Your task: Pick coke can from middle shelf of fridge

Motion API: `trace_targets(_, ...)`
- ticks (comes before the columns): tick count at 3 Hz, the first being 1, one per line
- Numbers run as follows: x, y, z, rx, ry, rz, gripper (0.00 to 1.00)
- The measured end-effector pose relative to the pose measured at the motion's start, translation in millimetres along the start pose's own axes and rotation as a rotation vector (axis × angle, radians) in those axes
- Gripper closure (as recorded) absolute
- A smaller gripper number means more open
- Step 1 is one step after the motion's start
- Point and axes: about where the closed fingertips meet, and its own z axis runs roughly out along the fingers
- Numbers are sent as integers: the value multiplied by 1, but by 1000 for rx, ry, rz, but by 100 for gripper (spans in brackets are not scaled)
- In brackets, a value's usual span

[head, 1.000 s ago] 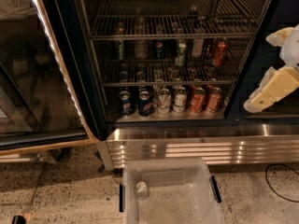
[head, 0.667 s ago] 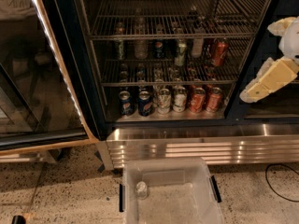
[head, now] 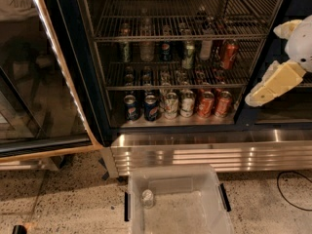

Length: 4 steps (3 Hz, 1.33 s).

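Observation:
The fridge (head: 97,106) stands open, with a ribbed steel base. The coke can (head: 229,54), dark red, stands at the right end of the middle shelf (head: 146,79). On the same shelf to its left are a green-and-white can (head: 188,55) and a blue Pepsi can (head: 165,52). My gripper (head: 253,99) is the cream end of the arm at the right, outside the fridge's right frame. It is lower than the coke can and to its right, and touches nothing.
The bottom tier holds blue Pepsi cans (head: 151,107), pale cans (head: 179,104) and red cans (head: 214,104). The glass door (head: 44,82) hangs open at the left. A clear plastic bin (head: 195,208) sits on the floor in front. A black cable (head: 292,189) lies at the right.
The arm and gripper have moved a little to the left, toward the fridge opening. The cans have not moved.

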Motion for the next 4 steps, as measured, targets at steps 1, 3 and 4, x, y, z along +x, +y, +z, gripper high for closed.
trace_targets(1,5,0,25,5,-75,68,0)
trace_targets(3,7,-17,84,111,-302,285,0)
trace_targets(4,1,-35,81,176,-328,296,0)
